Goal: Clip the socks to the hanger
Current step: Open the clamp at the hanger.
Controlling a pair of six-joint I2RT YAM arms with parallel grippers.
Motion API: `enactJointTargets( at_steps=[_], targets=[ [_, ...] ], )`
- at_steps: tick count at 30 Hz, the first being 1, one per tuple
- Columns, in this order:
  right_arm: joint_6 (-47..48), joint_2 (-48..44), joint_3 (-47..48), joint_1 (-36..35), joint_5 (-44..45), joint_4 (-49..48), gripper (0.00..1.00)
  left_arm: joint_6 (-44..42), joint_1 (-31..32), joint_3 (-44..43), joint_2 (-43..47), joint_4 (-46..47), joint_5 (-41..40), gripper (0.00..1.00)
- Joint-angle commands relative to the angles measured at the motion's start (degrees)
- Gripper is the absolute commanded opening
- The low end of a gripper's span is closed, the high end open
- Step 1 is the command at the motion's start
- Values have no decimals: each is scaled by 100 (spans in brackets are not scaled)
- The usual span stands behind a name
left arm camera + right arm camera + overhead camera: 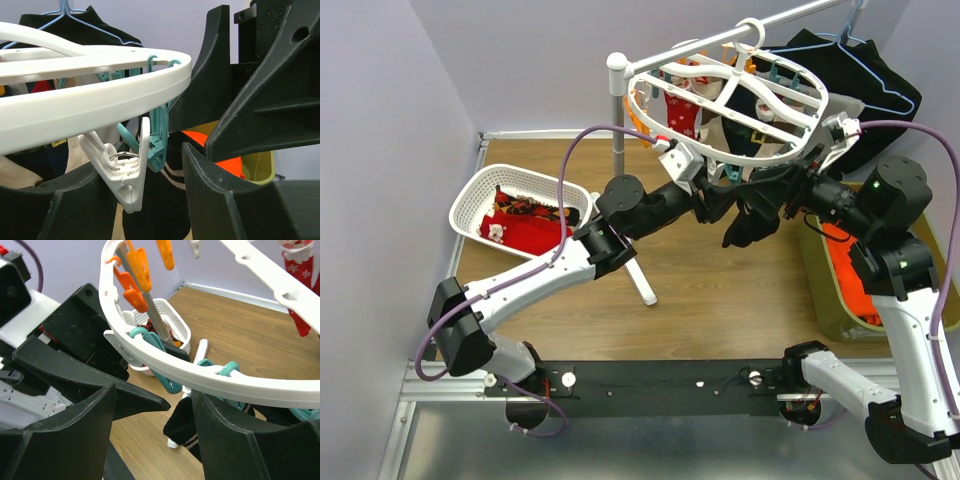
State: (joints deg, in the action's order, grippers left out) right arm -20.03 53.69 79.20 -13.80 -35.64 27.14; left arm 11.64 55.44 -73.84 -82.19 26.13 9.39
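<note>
The white oval hanger (pixel 730 105) hangs from a rail, with several socks clipped on, red (pixel 685 108) and black. Both grippers sit under its near rim. My left gripper (pixel 718 198) is open and empty; in the left wrist view (pixel 142 167) a white clip (pixel 125 175) and a teal clip (pixel 159 145) dangle from the rim (pixel 100 95) between its fingers. A black sock with white stripes (pixel 160 205) hangs from the teal clip. My right gripper (pixel 778 192) is open and empty (pixel 155 392), facing the left one. The sock (pixel 182 425) hangs below the rim (pixel 210 380), also in the top view (pixel 748 222).
A white lattice basket (pixel 480 195) with red socks sits at the left. The grey stand pole (pixel 617 110) and its white feet (pixel 645 285) stand mid-table. A green bin (pixel 830 300) with orange cloth is at the right. A black garment on a blue wire hanger (pixel 870 70) hangs behind.
</note>
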Motion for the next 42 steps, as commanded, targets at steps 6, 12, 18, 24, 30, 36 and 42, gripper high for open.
enactJointTargets(
  at_steps=[6, 12, 18, 24, 30, 36, 42],
  targets=[
    [-264, -201, 175, 18, 1119, -147, 69, -460, 432, -227, -78, 138, -770, 53],
    [-352, -271, 131, 18, 1384, -226, 68, -794, 661, -403, -236, -20, -1158, 53],
    [-475, -359, 35, 18, 1656, -367, 60, -996, 819, -517, -359, -126, -1351, 53],
    [-546, -421, -71, 9, 1893, -463, 51, -1138, 1021, -526, -420, -222, -1615, 53],
    [-493, -430, -141, 9, 2078, -437, 43, -1340, 1127, -517, -403, -284, -1738, 53],
    [-414, -421, -203, 9, 2192, -411, 37, -1314, 1162, -412, -245, -302, -1730, 53],
    [-370, -430, -247, 9, 2324, -411, 36, -1375, 1162, 89, 45, 207, -1721, 59]
  ],
)
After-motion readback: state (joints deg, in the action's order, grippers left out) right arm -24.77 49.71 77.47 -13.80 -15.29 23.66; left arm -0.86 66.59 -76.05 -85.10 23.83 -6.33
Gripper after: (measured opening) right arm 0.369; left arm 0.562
